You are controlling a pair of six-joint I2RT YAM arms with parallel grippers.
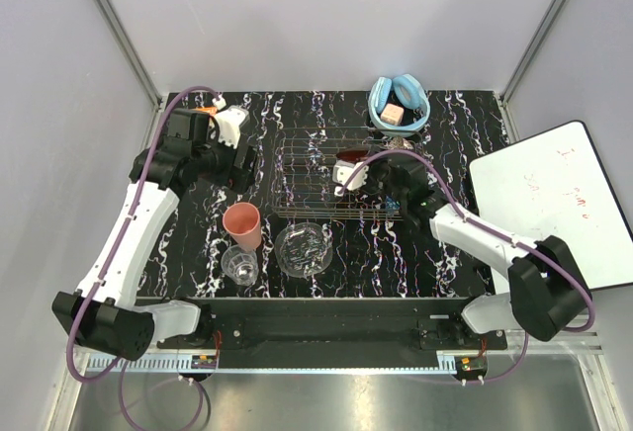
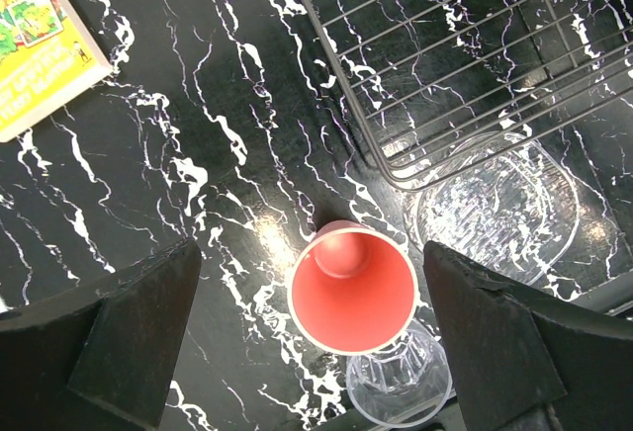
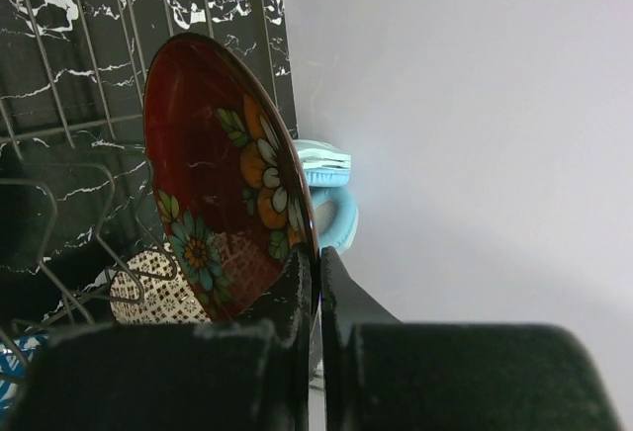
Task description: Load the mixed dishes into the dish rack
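Your right wrist view tells you what the overhead one cannot. The right claw [image 3: 316,265] is clenched on the plate [image 3: 223,189], both fingers pinching its lower rim. The plate stands on edge, leaning a little. It is glossy deep red, with white, orange and teal flowers and green leaves towards the rim. Behind it you see the wires of the rack [image 3: 69,65] and the blue headphones [image 3: 331,204]. Under it is a beige net-patterned bowl [image 3: 148,293] (you cannot tell from here whether it is inside the rack).

From above, the plate is only a dark red sliver just ahead of the claw, over the middle of the rack.

Your left wrist view shows the left claw [image 2: 309,253] released, fingers spread wide above the table [image 2: 218,154]. The pink cup [image 2: 351,288] stands upright between them, mouth up. The tumbler [image 2: 401,391] is right against the cup's near side. The glass dish [image 2: 499,209] lies at the rack's near corner, outside it, and a yellow book [image 2: 40,45] is off to the far left.

Only the overhead view places that claw beside the rack's left end, with the cup, tumbler and dish on the table nearer the bases.
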